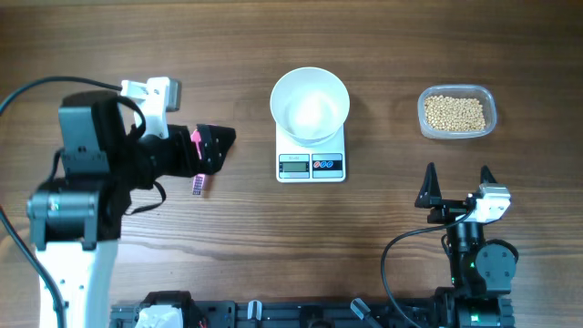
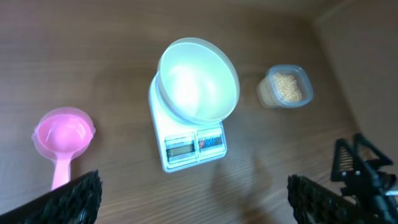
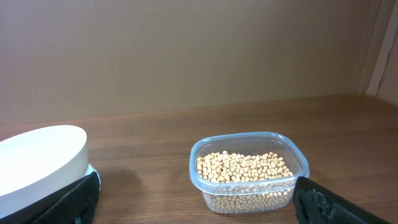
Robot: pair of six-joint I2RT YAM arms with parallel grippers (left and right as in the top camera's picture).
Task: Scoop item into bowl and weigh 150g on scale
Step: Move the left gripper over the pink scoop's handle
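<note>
The tan item (image 1: 455,112) fills a clear tub (image 1: 491,116) at the back right; in the right wrist view the item (image 3: 242,167) lies straight ahead. The white bowl (image 1: 310,104) stands on the white scale (image 1: 311,165) at centre, and nothing shows inside the bowl (image 2: 198,81). My left gripper (image 1: 219,150) hangs open above a pink scoop (image 1: 198,185) left of the scale (image 2: 186,149). The scoop (image 2: 64,134) lies on the table, held by nothing. My right gripper (image 1: 458,185) stands open near the front, short of the tub (image 3: 249,171), its fingers (image 3: 68,202) wide apart.
The bowl (image 3: 40,158) shows at the left edge of the right wrist view. A black rail (image 1: 301,314) runs along the table's front edge. The right arm's base (image 1: 478,273) sits at the front right. Brown wooden table (image 1: 383,55) lies between scale and tub.
</note>
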